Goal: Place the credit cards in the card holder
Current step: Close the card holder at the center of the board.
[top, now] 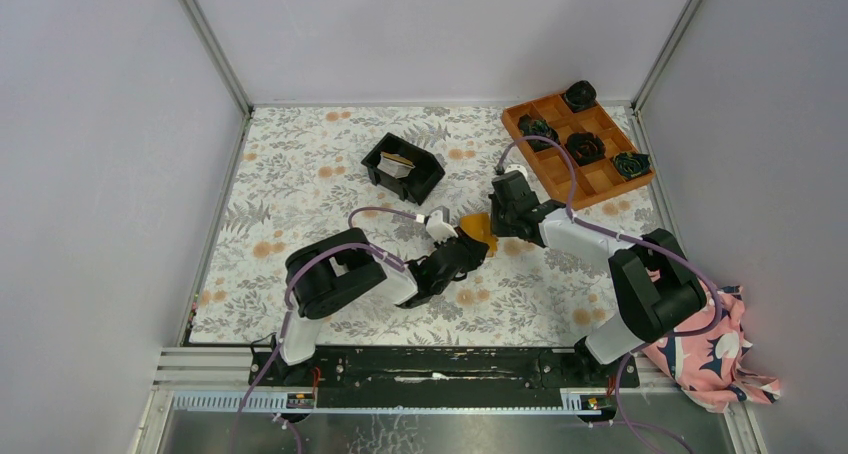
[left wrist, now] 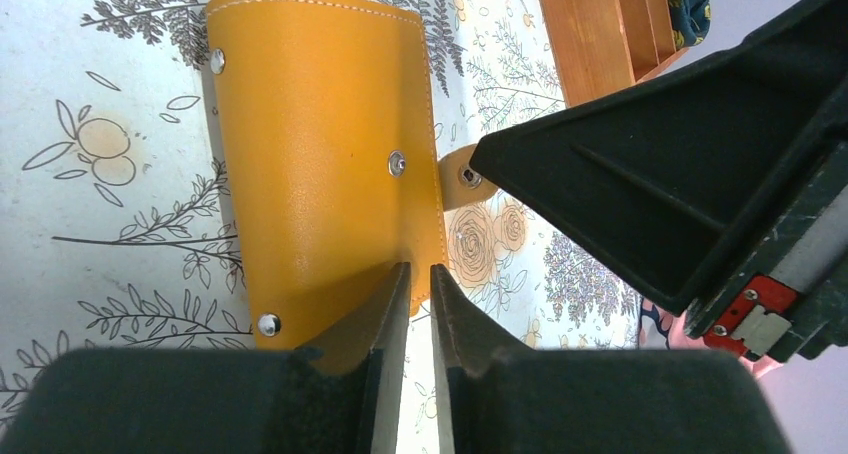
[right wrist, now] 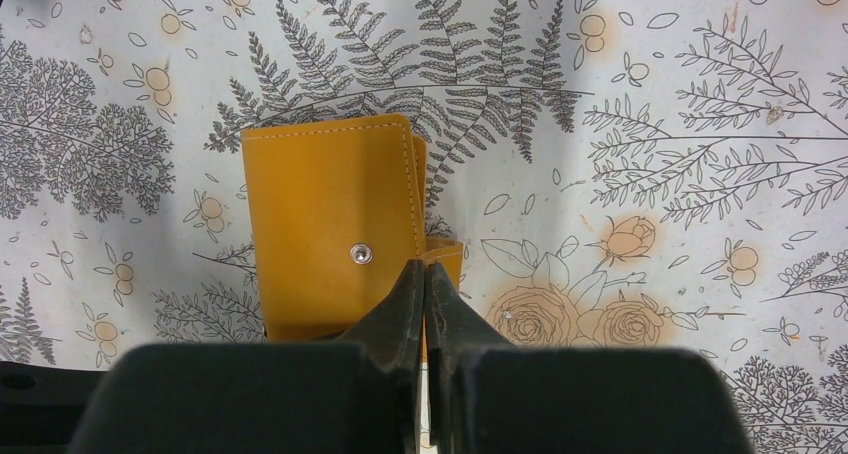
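The card holder (top: 480, 232) is a folded orange-tan wallet lying mid-table between both grippers. It is closed, its outside and snaps showing in the left wrist view (left wrist: 320, 154) and the right wrist view (right wrist: 325, 234). My right gripper (top: 502, 217) (right wrist: 424, 269) is shut on its small snap tab at the wallet's edge. My left gripper (top: 468, 252) (left wrist: 421, 272) is nearly shut, with a thin gap, its tips over the wallet's near corner. The credit cards (top: 397, 164) stand inside the black bin (top: 432, 182), farther back and to the left.
An orange compartment tray (top: 528, 154) with dark rosettes (top: 583, 146) sits at the back right; its edge shows in the left wrist view (left wrist: 590, 34). A pink floral cloth (top: 715, 359) lies by the right arm's base. Grey walls surround the floral table.
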Controlling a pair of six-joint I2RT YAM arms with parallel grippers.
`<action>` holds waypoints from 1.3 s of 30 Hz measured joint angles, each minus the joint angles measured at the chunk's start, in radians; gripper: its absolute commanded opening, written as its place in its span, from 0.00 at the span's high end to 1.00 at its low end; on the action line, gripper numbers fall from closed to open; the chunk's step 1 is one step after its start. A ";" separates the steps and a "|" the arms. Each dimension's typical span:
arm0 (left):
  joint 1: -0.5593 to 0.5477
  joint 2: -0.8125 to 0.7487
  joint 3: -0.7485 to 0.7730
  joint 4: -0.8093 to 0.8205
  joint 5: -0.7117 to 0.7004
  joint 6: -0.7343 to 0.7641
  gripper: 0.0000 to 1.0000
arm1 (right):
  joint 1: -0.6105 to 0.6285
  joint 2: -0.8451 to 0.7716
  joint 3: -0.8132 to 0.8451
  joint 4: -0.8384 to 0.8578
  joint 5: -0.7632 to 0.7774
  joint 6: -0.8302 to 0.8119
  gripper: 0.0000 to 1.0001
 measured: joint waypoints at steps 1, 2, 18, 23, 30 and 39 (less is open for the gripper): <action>0.000 -0.003 -0.001 -0.003 0.000 0.000 0.78 | 0.000 0.000 0.000 0.000 0.000 0.000 1.00; 0.000 -0.006 -0.003 -0.005 0.001 0.001 0.77 | 0.000 0.000 0.000 0.000 0.000 -0.001 1.00; 0.027 -0.119 -0.087 -0.071 -0.025 0.060 0.59 | 0.005 0.017 0.017 -0.001 -0.003 -0.004 1.00; 0.027 -0.121 -0.105 -0.026 -0.011 0.078 0.55 | 0.005 0.024 0.019 0.000 -0.003 -0.004 1.00; 0.032 -0.195 -0.162 -0.019 -0.026 0.118 0.52 | 0.006 0.028 0.033 -0.003 -0.003 -0.005 1.00; 0.105 -0.288 -0.205 -0.016 -0.057 0.204 0.51 | 0.016 0.037 0.058 -0.015 -0.003 -0.005 1.00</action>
